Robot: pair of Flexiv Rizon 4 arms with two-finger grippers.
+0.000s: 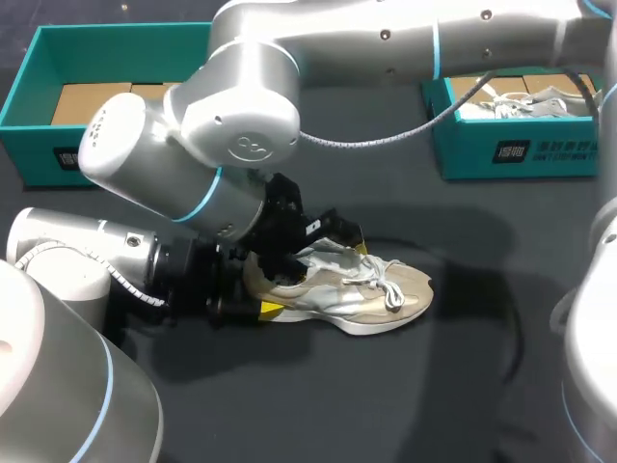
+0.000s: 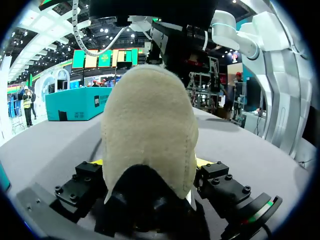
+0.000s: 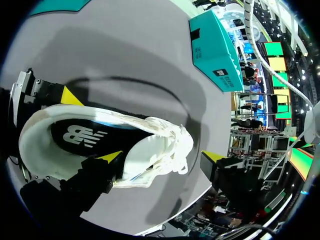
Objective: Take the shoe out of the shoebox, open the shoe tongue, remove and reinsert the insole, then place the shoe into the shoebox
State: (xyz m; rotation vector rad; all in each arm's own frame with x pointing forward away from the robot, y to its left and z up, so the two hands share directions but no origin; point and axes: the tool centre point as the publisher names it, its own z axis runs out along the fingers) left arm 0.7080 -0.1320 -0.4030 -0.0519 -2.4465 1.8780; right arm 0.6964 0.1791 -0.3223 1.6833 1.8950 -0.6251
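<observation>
Finds the shoe (image 1: pixel 357 287) out of its box, standing on its sole mid-bench (image 1: pixel 405 405). Puts it well apart from the two teal boxes at the far edge — the shoebox (image 1: pixel 39 135) to the left with only cardboard showing inside, and the other box (image 1: pixel 540 154) to the right with another shoe in it. Pinches the heel (image 2: pixel 147 125) from both sides with the left fingers (image 2: pixel 215 175), seemingly to anchor the shoe against sliding or tipping while working the opening. Has the right arm in from the right and past the middle, with the right fingers (image 3: pixel 212 156) spread wide over the shoe's opening. Sets one yellow tip down inside, beside the dark insole (image 3: pixel 82 135), and the other out beyond the bunched tongue (image 3: pixel 150 150) and laces (image 3: pixel 177 137) — closed on nothing. Reads as the tongue-opening or insole step, with the insole seated flat in the shoe and not yet lifted. Calls next for a careful close on the tongue, to pull it open.
</observation>
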